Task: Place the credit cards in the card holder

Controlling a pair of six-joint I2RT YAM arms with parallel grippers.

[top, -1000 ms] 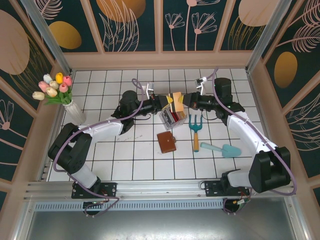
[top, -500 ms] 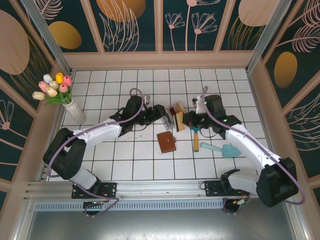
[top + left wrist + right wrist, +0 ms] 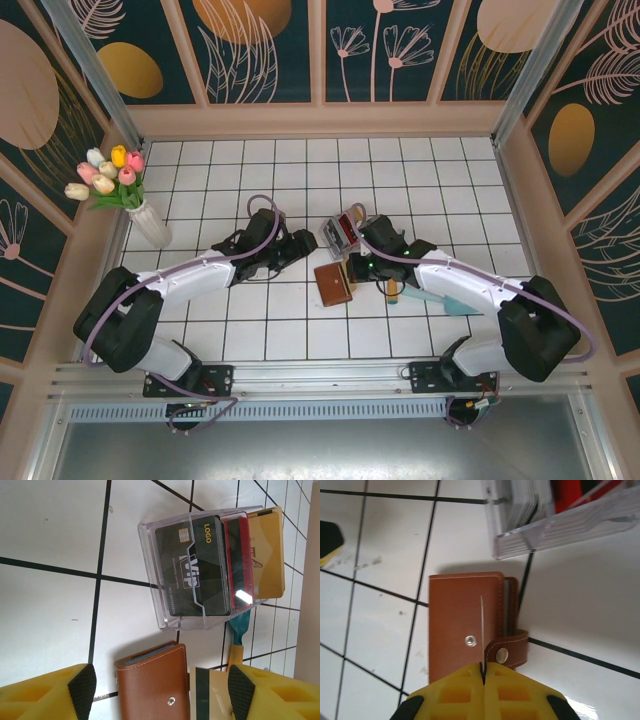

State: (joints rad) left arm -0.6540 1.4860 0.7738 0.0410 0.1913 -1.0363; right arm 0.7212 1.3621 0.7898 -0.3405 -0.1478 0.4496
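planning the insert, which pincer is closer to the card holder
Right. The right pincer, gripping a credit card, hangs above the card holder; the left pincer stands apart, back and left.

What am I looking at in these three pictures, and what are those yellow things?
Two robot arms work at a white tiled table. The wide picture comes from overhead; the other two from a camera on each wrist, so the yellow things are each arm's own fingers. On the table sit a brown card holder, a clear box of credit cards and a vase of tulips. The left gripper is open. The right gripper is shut on a tan card, above the card holder.
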